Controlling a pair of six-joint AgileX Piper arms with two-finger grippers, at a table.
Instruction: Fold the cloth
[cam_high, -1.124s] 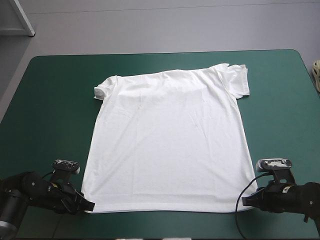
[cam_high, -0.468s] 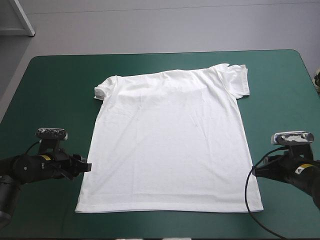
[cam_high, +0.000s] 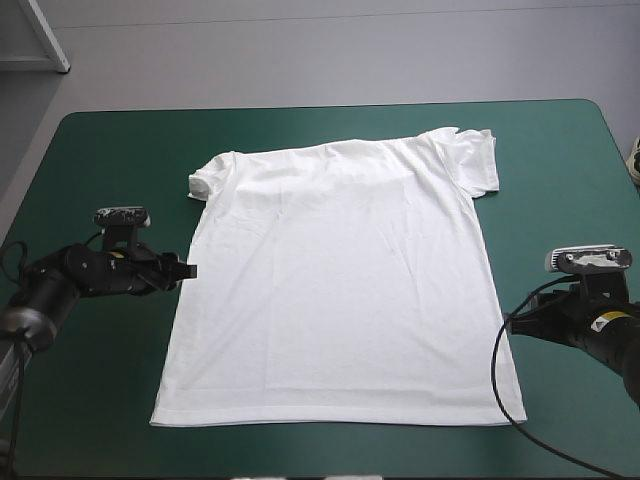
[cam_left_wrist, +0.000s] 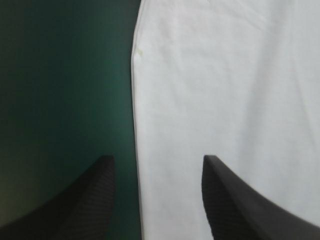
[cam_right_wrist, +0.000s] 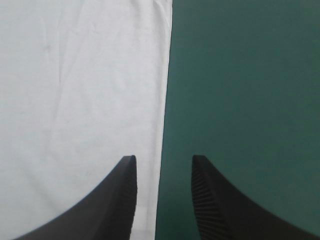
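The T-shirt (cam_high: 340, 290) lies flat on the teal-green cover (cam_high: 100, 160), sleeves far. The left gripper (cam_high: 186, 270) and right gripper (cam_high: 510, 326) straddle its side edges, fingers apart (nothing held); best to pinch both layers evenly.

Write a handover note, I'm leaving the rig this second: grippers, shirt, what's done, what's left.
Left gripper: open, holding nothing. The left side edge of the white short-sleeved T-shirt runs between its fingers, about midway along the shirt.
Right gripper: open, holding nothing, astride the right side edge, nearer the hem.
T-shirt: spread flat on the teal-green table cover, hem toward the near edge.
Done: spreading.
Left: every fold; none made yet.
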